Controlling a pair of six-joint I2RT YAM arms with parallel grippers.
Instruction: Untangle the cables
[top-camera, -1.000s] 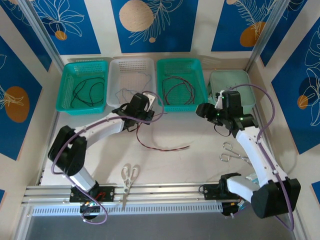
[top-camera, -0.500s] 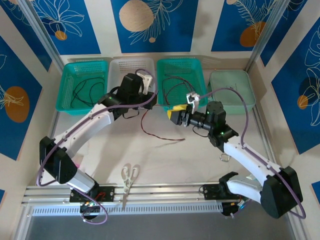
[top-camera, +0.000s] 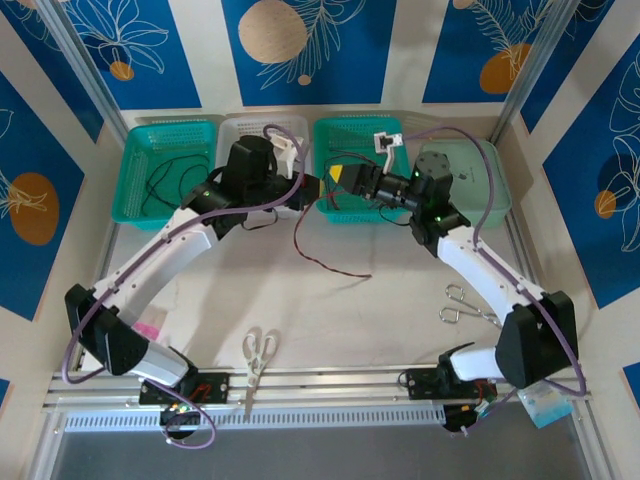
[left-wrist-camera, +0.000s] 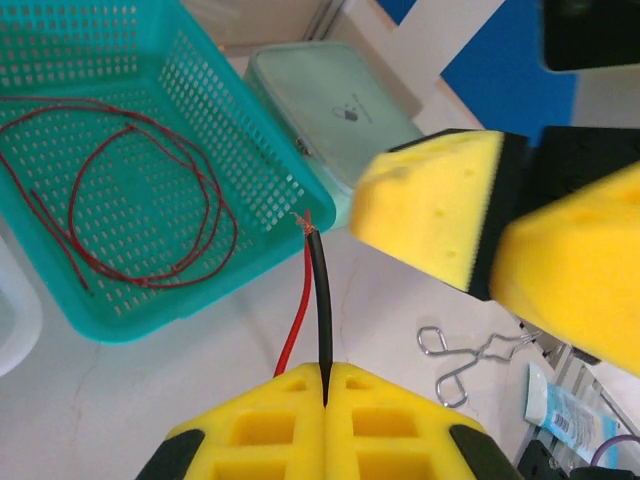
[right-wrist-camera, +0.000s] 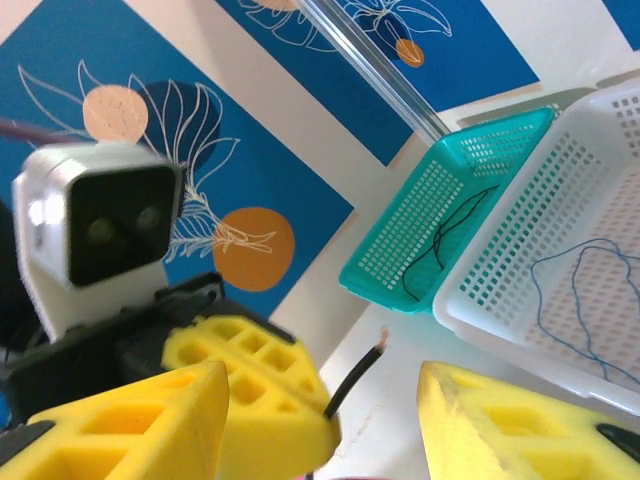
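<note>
Cables (left-wrist-camera: 322, 300) (left claw (left-wrist-camera: 326, 375) pinching) now beside right claw (left-wrist-camera: 495, 240).

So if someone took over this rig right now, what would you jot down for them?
Left gripper: shut on the red-and-black pair near its end; rest trails over the table.
Right gripper: open, beside that end, not gripping.
Done: black cable in left teal basket, blue-grey cable in white basket, red cable in middle teal basket.
To do: pull the pair apart, basket each.
</note>
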